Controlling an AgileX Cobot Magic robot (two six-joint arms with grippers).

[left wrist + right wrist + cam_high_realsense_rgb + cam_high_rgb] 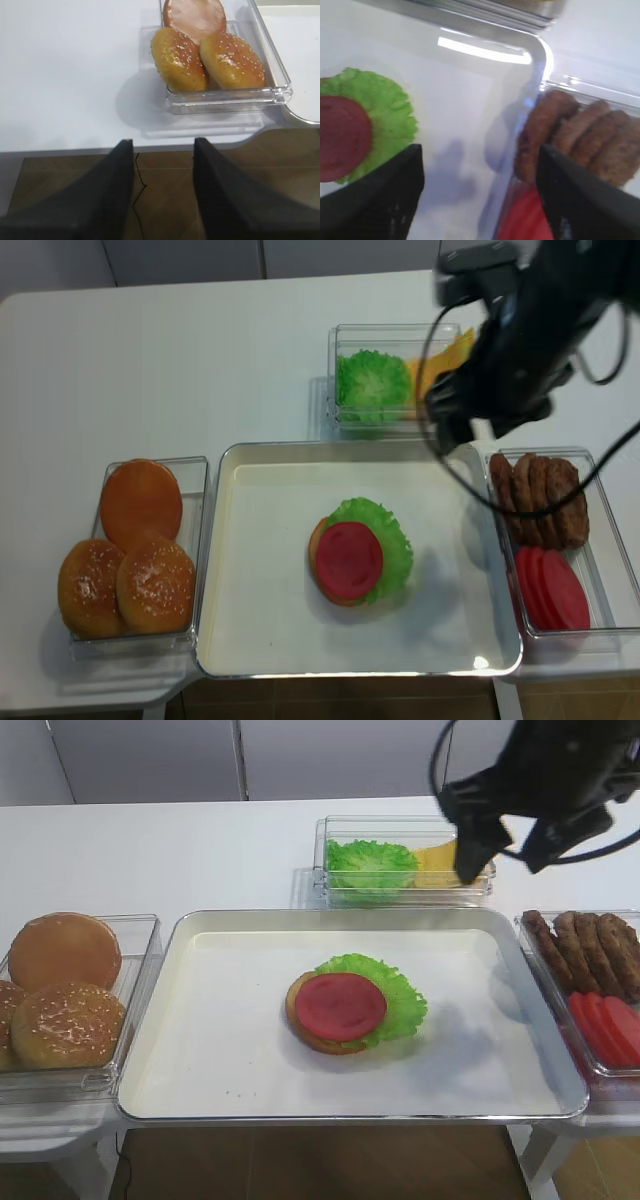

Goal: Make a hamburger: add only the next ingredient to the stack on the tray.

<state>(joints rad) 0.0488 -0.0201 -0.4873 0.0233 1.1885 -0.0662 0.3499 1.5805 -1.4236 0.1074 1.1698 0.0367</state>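
— Where's your tomato slice (341,1006)?

— On the lettuce (390,990) of the stack (352,1004), mid-tray (230,1050); your right gripper (480,200) hangs above the tray's right edge, jaws wide, empty; left gripper (162,195) looks parted, empty, though it's only partly seen.

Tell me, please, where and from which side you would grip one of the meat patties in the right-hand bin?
Probably from straight above. The meat patties stand on edge, overlapping in a row, in the far half of the clear bin, so their upper rims are exposed. Close the right gripper across one patty's thin faces at its top edge; the bin walls block any sideways approach.
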